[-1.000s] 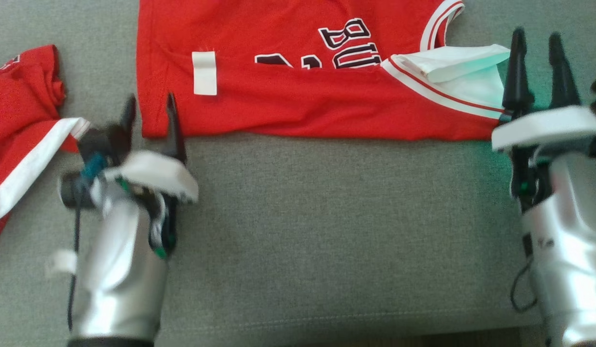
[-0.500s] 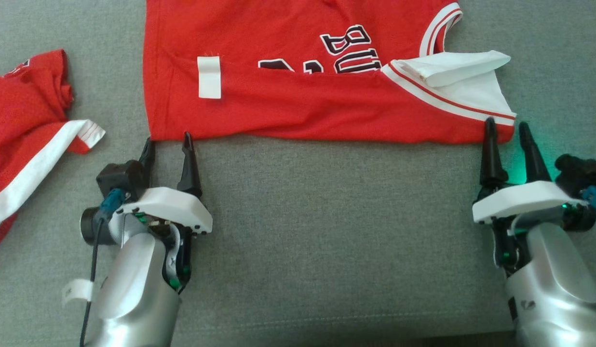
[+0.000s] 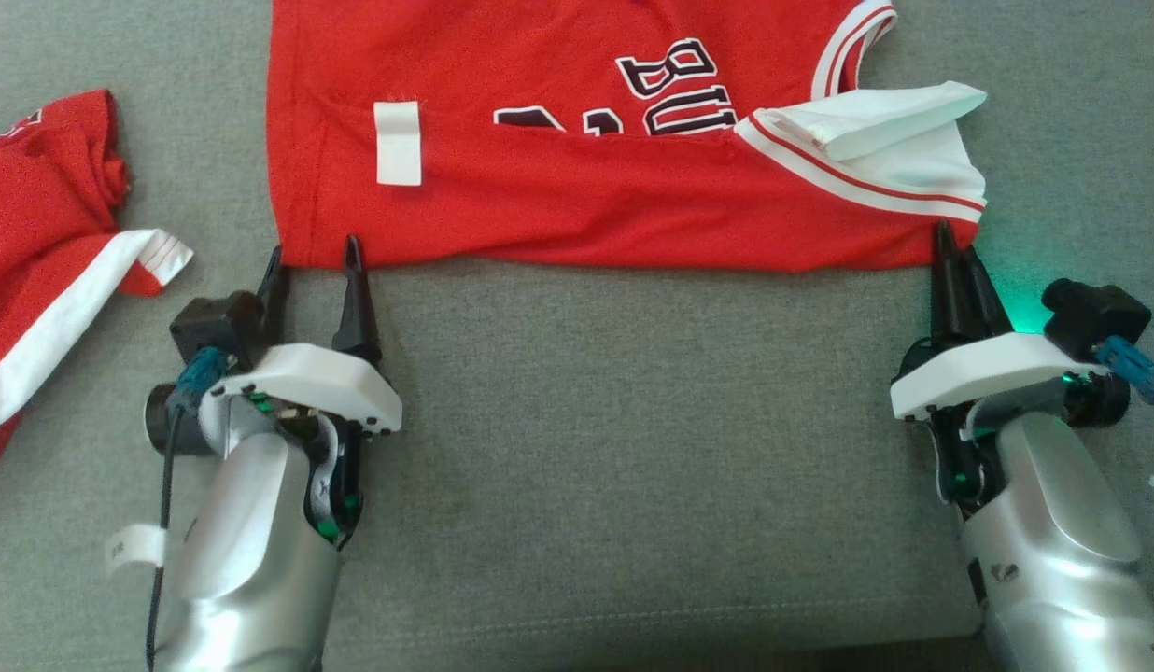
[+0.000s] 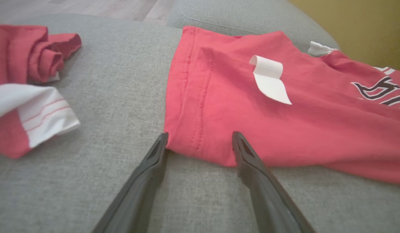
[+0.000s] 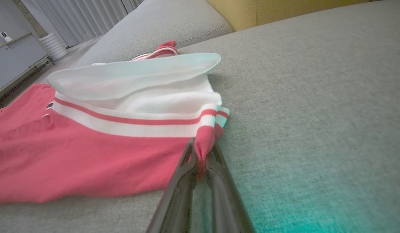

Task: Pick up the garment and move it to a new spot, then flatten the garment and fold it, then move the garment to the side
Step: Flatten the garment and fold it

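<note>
The garment [image 3: 577, 201] is a red jersey with black lettering and white-and-red trim, lying folded along its near edge on the grey cushion. A white tag [image 3: 397, 143] lies on it. My left gripper [image 3: 316, 252] stands open at the garment's near left corner [image 4: 193, 142], one fingertip on each side of that corner. My right gripper [image 3: 955, 241] is shut on the garment's near right corner [image 5: 203, 145], with red cloth pinched between its fingers. A white sleeve lining [image 5: 135, 77] is folded back just beyond that corner.
A second red-and-white garment [image 3: 45, 252] lies crumpled at the left, also in the left wrist view [image 4: 28, 84]. The grey cushion [image 3: 633, 448] stretches bare in front of the jersey. Beyond it are a yellow backrest [image 5: 284, 9] and a cabinet [image 5: 15, 58].
My right gripper has closed on the jersey's near right corner, having come back from beside the sleeve. My left gripper has settled open at the left corner.
</note>
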You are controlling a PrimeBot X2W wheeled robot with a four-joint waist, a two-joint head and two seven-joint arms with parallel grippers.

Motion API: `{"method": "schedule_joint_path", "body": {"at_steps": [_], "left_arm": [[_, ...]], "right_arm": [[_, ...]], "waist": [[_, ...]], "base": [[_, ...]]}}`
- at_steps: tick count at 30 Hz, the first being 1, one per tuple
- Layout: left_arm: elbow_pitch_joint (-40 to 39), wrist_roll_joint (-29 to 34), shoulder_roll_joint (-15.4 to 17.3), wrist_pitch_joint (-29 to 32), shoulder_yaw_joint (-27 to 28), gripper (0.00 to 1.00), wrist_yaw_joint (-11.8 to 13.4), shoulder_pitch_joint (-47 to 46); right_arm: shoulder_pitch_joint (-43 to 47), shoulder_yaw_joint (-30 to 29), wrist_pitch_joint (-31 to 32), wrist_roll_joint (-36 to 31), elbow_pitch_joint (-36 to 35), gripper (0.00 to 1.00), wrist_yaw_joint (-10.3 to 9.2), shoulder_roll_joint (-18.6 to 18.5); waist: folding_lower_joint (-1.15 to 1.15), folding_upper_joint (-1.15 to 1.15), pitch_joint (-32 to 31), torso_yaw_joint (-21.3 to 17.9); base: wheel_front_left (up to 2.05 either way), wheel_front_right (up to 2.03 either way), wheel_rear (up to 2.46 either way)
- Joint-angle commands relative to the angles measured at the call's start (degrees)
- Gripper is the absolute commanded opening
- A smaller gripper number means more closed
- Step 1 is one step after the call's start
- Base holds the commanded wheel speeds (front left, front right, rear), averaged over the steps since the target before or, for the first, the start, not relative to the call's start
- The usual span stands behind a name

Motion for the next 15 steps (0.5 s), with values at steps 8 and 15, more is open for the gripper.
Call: {"method": "schedule_joint_path", "body": {"at_steps": [8, 15], "left_arm": [[4.01, -0.62, 1.13, -0.28, 1.5, 1.0, 0.0, -2.46], [7.86, -1.24, 1.13, -0.28, 0.61, 0.0, -1.22, -4.25]], "right_arm": [[-1.27, 2.71, -0.75, 1.46, -0.99, 0.0, 0.37, 0.33], [-2.03, 2.93, -1.02, 2.25, -1.48, 0.0, 0.37, -0.15]], "waist": [[0.0, 0.0, 0.37, -0.97], [0.0, 0.0, 0.66, -0.71]], "base": [[0.0, 0.0, 0.0], [0.0, 0.0, 0.0]]}}
